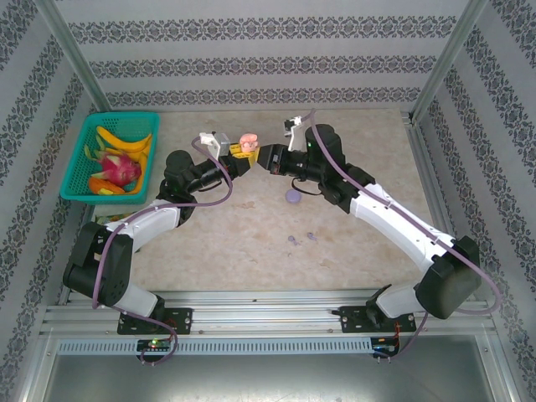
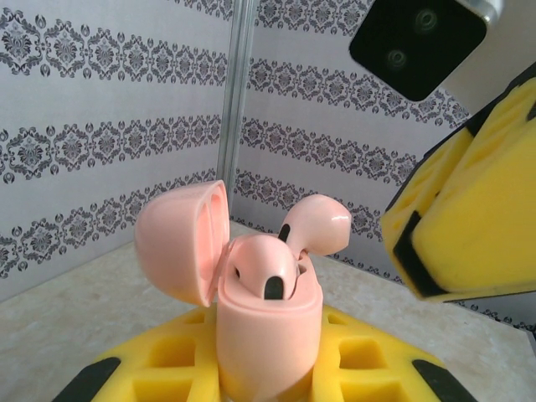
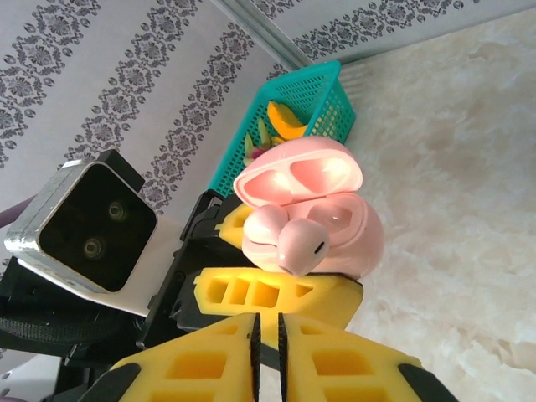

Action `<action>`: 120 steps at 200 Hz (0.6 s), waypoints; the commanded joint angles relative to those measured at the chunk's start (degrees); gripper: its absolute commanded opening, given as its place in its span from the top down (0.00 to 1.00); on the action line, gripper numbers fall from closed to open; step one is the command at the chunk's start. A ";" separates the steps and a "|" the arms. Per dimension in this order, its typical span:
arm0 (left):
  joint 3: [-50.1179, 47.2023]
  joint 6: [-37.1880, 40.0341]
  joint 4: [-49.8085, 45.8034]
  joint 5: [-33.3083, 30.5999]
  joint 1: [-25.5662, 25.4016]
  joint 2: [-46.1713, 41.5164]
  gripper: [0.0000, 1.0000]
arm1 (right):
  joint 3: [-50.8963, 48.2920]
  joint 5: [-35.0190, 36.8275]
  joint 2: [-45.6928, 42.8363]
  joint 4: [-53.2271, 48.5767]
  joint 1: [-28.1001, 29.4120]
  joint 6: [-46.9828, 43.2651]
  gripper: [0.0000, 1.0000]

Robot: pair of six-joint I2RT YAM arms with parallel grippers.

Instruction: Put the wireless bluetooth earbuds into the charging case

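The left gripper point(image 2: 268, 373) pinches the pink charging case point(image 2: 268, 335), lid open, over the table's point(image 1: 251, 251) far side. One pink earbud point(image 2: 318, 222) juts out of it (stem hidden). The right gripper point(image 3: 268, 356), fingers pressed together and empty, hovers just beside. Purple earbuds point(image 1: 293, 240) on the table are too tiny to make out.

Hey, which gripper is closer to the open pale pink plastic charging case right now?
Left. The left gripper clamps the pale pink plastic charging case at its base. The right gripper, fingers shut, hovers just beside it, apart from it.
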 commanded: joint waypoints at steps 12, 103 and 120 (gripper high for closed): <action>0.59 -0.73 3.48 0.85 -0.77 0.08 1.00 | 3.20 -1.26 0.73 0.63 0.64 0.59 0.83; 0.74 -1.04 3.30 1.31 -0.75 -0.37 1.00 | 5.02 -0.86 2.72 0.04 -2.59 -0.75 0.83; 0.77 -1.06 3.26 1.38 -0.75 -0.39 1.00 | 5.31 -0.97 2.86 -0.09 -3.18 -0.81 0.83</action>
